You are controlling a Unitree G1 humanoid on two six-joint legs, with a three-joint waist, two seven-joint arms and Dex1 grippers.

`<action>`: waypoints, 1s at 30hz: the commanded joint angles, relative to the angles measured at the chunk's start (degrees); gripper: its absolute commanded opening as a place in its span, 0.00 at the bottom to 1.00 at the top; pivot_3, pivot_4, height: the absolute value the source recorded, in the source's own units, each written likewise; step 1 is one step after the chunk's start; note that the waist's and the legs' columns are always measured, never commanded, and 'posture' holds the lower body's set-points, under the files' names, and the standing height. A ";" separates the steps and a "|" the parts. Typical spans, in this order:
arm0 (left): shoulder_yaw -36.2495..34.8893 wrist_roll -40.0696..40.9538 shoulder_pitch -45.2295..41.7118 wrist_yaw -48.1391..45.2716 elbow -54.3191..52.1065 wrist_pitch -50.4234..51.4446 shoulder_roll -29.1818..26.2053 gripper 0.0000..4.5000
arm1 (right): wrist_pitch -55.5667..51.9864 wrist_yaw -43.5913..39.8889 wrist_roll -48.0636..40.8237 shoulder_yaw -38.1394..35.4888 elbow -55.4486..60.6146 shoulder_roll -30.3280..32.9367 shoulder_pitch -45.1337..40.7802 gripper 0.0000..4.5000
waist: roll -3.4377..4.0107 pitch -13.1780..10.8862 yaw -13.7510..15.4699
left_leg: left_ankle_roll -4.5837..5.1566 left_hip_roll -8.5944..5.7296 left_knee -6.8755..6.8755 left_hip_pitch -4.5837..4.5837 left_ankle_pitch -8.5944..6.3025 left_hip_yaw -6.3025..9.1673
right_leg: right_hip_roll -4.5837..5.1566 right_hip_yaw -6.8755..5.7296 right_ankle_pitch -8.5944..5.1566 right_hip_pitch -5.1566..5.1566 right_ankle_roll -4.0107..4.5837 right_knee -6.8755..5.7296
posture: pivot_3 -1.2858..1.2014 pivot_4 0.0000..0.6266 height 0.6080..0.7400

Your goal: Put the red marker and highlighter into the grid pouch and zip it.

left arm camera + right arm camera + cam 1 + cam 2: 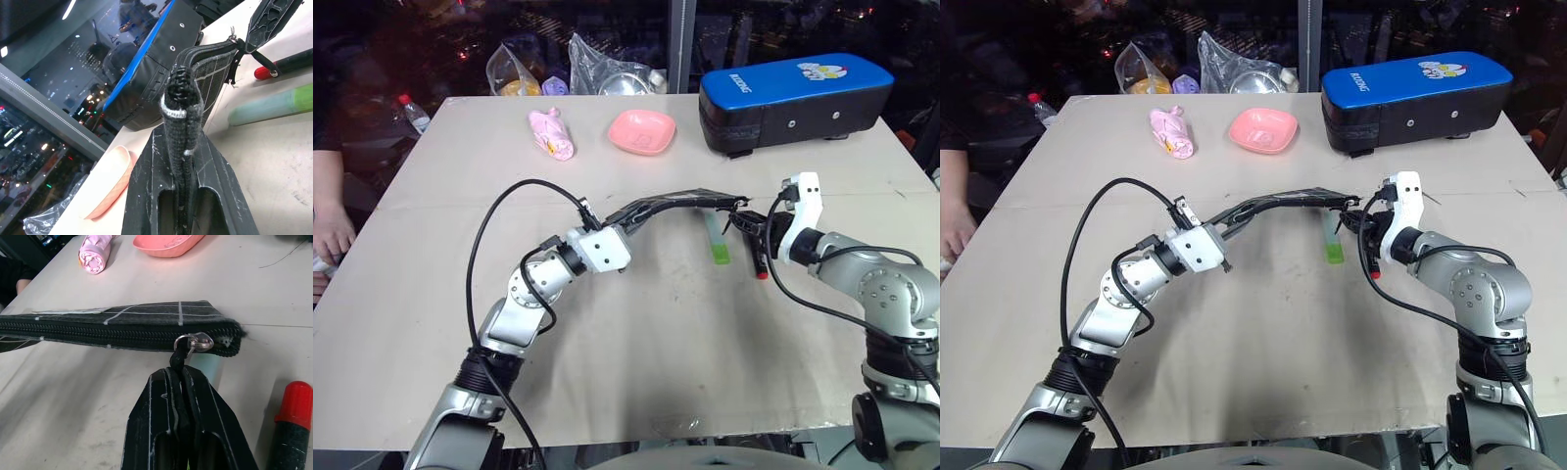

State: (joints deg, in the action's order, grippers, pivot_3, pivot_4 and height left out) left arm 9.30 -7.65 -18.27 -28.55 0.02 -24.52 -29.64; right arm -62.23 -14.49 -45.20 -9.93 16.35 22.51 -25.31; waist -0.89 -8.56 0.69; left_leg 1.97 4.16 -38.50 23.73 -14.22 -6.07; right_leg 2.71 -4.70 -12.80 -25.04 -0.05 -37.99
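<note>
The broad beige worktop [636,362] carries everything. At its far right edge sits a big black case with a glossy blue top [793,98]. The flat black fabric grid pouch with white lines [671,204] is held up off the worktop, stretched between the two arms, its zipper run shut along the edge seen from the right wrist. The left gripper [182,147] has its jaws clamped tight on one end of the pouch; the right gripper [178,377] has its jaws pinched closed on the black zipper pull [188,346] at the other end. A pink shallow dish [642,131] and a pink rolled bundle [552,134] lie near the far edge. The chunky mint-and-green highlighter [716,241] lies on the worktop just beneath the pouch, and the slim red-capped black marker [288,431] lies beside it, both outside the pouch.
</note>
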 commanded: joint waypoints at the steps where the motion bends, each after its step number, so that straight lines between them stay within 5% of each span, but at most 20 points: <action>1: -1.57 0.65 -0.15 0.23 -3.02 -0.55 -0.13 0.00 | 0.91 -0.71 0.04 -0.09 2.34 0.44 -1.08 0.01 | 0.00 0.00 -0.01 | 0.00 0.00 0.00 0.00 0.00 0.00 | 0.00 -0.01 0.00 0.00 0.00 0.00 | 0.52 0.24 1.00; 5: -1.75 0.77 -0.01 0.28 -3.09 -0.46 -0.07 0.00 | 1.39 -1.56 1.90 1.07 1.74 1.71 -0.76 0.06 | 0.00 0.00 0.00 | 0.00 0.00 0.00 0.00 0.00 0.00 | 0.00 0.00 0.00 0.00 0.00 0.00 | 0.52 0.24 1.00; 7: -1.77 0.82 0.00 0.27 -3.08 -0.45 -0.04 0.00 | 1.76 -1.76 2.66 1.21 1.29 1.75 -0.72 0.20 | 0.00 0.00 0.00 | 0.00 0.00 0.00 0.00 0.00 0.00 | 0.00 -0.01 0.00 0.00 0.00 0.01 | 0.52 0.24 1.00; 11: -1.74 0.90 -0.06 0.22 -3.03 -0.42 0.00 0.00 | 2.19 -1.63 3.58 1.10 0.72 0.84 -0.58 0.63 | 0.00 0.00 0.00 | 0.00 0.00 0.01 0.00 0.00 0.00 | 0.00 -0.01 0.00 0.00 0.00 0.01 | 0.52 0.24 1.00; 19: -1.57 0.86 -0.31 0.19 -2.88 -0.36 0.15 0.00 | 2.88 -0.70 4.83 1.15 -0.46 -2.29 -0.24 0.63 | 0.00 0.00 0.00 | 0.00 0.01 0.03 0.00 0.00 -0.01 | 0.00 -0.03 0.00 -0.01 0.00 0.02 | 0.52 0.24 1.00; 22: -1.48 0.85 -0.41 0.22 -2.86 -0.35 0.28 0.00 | 3.48 -0.70 5.55 1.30 -0.79 -2.75 -0.13 0.45 | 0.01 0.00 0.00 | 0.00 0.01 0.03 0.00 0.00 -0.01 | 0.00 -0.04 -0.01 -0.01 -0.01 0.02 | 0.52 0.24 1.00; 26: -1.50 0.91 -0.30 0.16 -2.82 -0.43 0.22 0.00 | 3.59 -0.48 6.09 1.04 -0.43 -2.87 -0.29 0.02 | 0.00 0.00 -0.01 | 0.00 0.01 0.04 0.00 0.00 -0.01 | 0.00 -0.04 -0.01 -0.01 -0.01 0.03 | 0.52 0.24 1.00; 30: -1.55 0.93 -0.10 0.09 -2.81 -0.51 0.08 0.00 | 3.27 -1.03 6.43 1.34 0.62 -2.17 -0.50 0.01 | 0.01 -0.01 -0.01 | 0.00 0.01 0.05 0.00 0.00 -0.01 | 0.00 -0.04 -0.01 -0.02 -0.01 0.03 | 0.52 0.24 1.00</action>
State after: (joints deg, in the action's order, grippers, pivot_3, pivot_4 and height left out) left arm 9.14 -7.58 -18.13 -28.60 0.02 -24.52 -29.62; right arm -59.74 -15.08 -38.66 -8.22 14.67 19.78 -25.15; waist -0.88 -8.56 0.67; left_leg 1.97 4.17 -38.45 23.73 -14.22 -6.08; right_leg 2.71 -4.75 -12.81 -25.06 -0.05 -37.96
